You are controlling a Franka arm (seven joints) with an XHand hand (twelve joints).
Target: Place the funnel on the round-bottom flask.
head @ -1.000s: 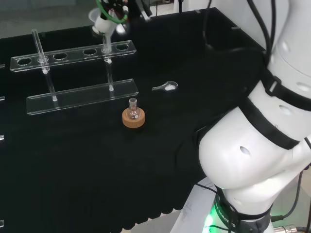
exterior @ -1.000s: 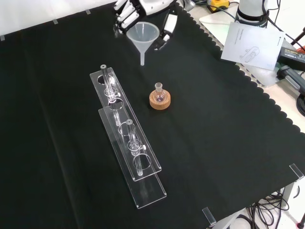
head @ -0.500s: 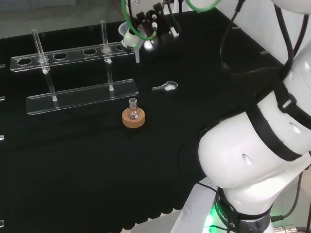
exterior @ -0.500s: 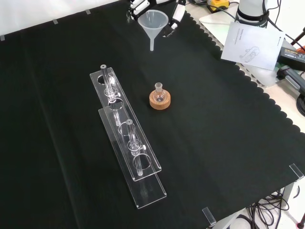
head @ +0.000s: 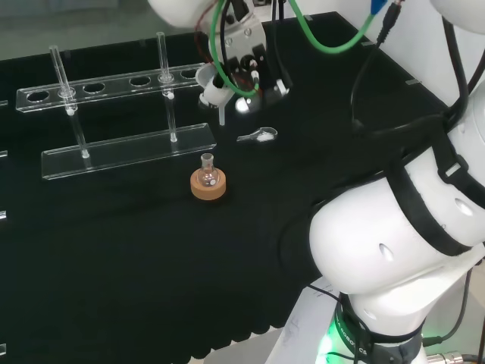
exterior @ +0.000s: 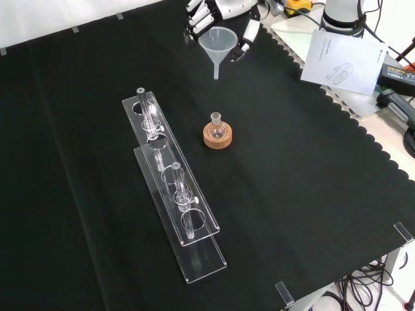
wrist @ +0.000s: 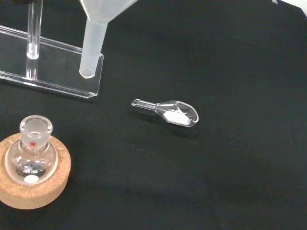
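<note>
Funnel point(exterior: 218, 43) hung in the air at the far end of the bench point(exterior: 311, 194) in the front view, its wide mouth up and its stem pointing straight down, the attitude it needed to drop into a narrow neck. The hand point(exterior: 224, 11) held it by the rim, fingers curled on one side and thumb on the other, which left the stem free. The round-bottom flask point(exterior: 216, 127) stood well apart from it, nearer the camera, seated upright in a cork ring point(exterior: 217, 137) that kept its rounded base from rolling and its neck open to the top. By my reading the funnel was on its way and not yet over the neck. A small clear scoop point(wrist: 169, 110) holding white powder lay on the cloth beside the path, and a clear tube rack point(exterior: 172, 188) ran along the left. The flask carried a small red mark below its neck and faint print on its bulb, neither legible.
</note>
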